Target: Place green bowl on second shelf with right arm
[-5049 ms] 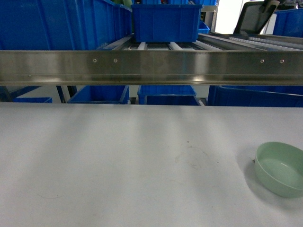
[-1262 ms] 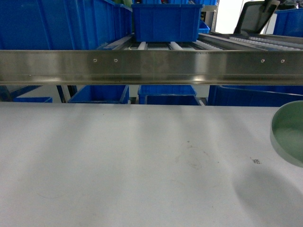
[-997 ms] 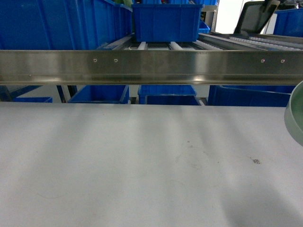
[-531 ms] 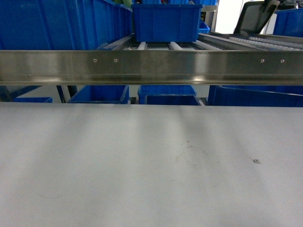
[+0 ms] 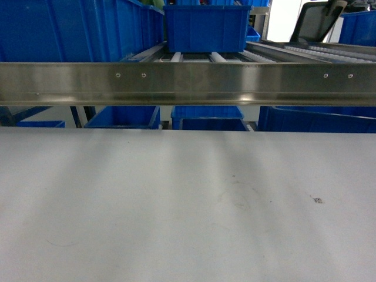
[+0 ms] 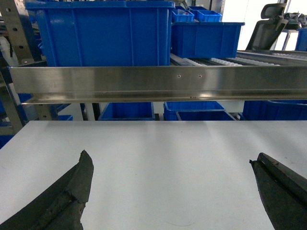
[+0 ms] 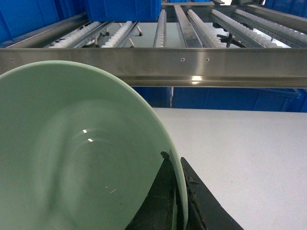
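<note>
In the right wrist view the pale green bowl (image 7: 81, 153) fills the left half of the picture, held up off the white table. My right gripper (image 7: 175, 160) is shut on its rim, one finger inside the bowl and one outside. Just ahead and slightly above the bowl runs the steel front rail (image 7: 201, 67) of the second shelf, with white roller rails (image 7: 201, 26) behind it. The head view shows neither the bowl nor the right arm. My left gripper (image 6: 170, 165) is open over the bare tabletop, holding nothing.
Blue crates (image 5: 205, 26) stand on the rollers at the back and more sit under the shelf (image 5: 126, 116). The steel rail (image 5: 188, 82) crosses the whole head view above the white table (image 5: 176, 200). A black chair (image 5: 317, 20) stands far right.
The bowl stood on the table at right, then rose and slid out past the head view's right edge; it is gone from that view now. The left gripper's earlier state is not shown.
</note>
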Motion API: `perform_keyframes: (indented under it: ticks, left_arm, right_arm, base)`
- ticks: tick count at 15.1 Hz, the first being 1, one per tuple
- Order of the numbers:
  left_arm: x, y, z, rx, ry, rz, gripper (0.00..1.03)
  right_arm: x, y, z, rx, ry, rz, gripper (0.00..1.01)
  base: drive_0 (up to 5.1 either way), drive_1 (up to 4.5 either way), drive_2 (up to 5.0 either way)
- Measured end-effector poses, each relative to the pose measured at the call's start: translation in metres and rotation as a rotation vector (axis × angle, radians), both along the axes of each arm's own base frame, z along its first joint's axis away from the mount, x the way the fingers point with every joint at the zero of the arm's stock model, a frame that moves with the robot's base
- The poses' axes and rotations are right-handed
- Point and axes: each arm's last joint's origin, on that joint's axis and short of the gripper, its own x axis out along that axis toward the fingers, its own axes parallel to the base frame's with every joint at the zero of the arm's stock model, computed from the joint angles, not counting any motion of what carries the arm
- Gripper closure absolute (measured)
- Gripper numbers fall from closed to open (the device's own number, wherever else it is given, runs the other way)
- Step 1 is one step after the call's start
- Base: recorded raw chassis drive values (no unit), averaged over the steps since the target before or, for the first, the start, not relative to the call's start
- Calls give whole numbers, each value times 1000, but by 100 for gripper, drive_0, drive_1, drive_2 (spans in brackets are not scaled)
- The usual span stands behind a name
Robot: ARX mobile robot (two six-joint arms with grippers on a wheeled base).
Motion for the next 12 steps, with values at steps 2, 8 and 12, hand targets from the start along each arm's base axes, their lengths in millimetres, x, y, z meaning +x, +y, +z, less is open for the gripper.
perform_keyframes:
  ticks: [2, 8, 12]
  left_arm:
    - [0, 0, 0, 0, 0, 0, 5]
    - [0, 0, 0, 0, 0, -1, 5]
    - [0, 0, 0, 0, 0, -1, 5]
  right_arm:
    - [0, 0, 0, 0, 0, 0, 99]
    - [0, 0, -1, -1, 3, -6, 99]
    - [-1, 0, 0, -1, -1, -5, 99]
  base:
    - [-159, 129, 25]
    - [-486, 251, 251]
    - [-497, 243, 243]
